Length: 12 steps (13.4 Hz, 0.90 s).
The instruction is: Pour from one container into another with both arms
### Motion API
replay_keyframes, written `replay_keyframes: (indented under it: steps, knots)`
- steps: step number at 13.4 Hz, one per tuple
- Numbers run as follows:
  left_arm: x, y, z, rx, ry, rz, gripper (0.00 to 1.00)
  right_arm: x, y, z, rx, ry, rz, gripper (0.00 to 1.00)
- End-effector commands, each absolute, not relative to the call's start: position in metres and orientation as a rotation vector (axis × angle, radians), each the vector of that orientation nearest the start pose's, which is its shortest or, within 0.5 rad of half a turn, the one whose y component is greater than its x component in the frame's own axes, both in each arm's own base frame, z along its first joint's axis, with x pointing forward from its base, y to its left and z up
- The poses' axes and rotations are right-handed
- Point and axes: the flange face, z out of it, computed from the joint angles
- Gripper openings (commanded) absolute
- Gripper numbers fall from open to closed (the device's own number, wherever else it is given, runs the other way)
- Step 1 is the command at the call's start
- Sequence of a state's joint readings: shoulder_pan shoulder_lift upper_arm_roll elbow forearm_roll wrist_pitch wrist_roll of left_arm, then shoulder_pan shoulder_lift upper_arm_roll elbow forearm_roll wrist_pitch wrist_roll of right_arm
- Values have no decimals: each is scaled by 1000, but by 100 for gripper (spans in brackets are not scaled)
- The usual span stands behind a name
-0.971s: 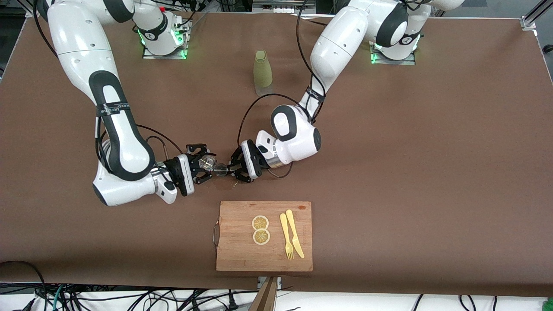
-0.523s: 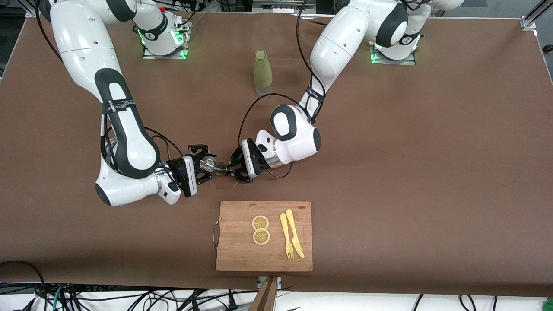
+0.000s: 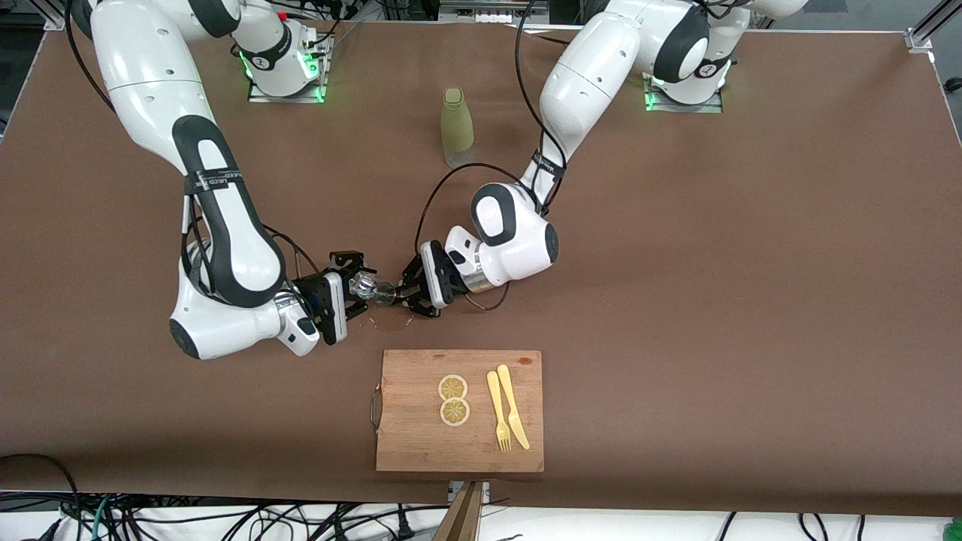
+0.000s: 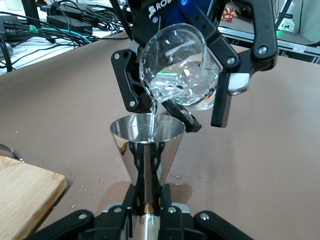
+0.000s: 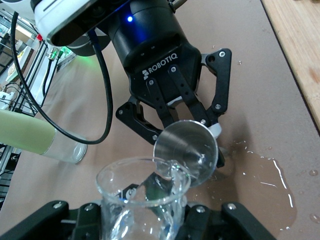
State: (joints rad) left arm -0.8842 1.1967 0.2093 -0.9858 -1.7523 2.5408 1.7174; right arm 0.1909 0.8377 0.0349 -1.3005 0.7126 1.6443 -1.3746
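At the middle of the front view, a little left of centre, my right jaws [image 3: 353, 289] are clamped on the glass cup [image 3: 364, 284], tipped so that water runs from its lip. Just to its right, my left jaws [image 3: 406, 292] grip the metal jigger [image 3: 385, 294] upright under that lip, over a puddle [image 3: 389, 321] on the brown worktop [image 3: 714, 263]. Below them lies the cutting board [image 3: 409, 439]; the green bottle [image 3: 456, 124] stands at the upper centre.
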Motion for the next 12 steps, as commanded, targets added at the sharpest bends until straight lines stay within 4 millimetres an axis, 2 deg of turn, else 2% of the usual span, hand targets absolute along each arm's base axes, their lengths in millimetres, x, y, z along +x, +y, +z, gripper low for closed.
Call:
replay_keyframes:
  steps: [1,7,12]
  knots:
    - [591,-548,153,1808,-1250,977,0,665,229,242,-1819,-1456,58,23]
    - [590,-548,153,1807,-1250,976,0,665,230,243,-1798,-1492,48,23]
    - [590,-549,154,1805,-1247,976,0,670,210,240,-1656,-1598,-83,24]
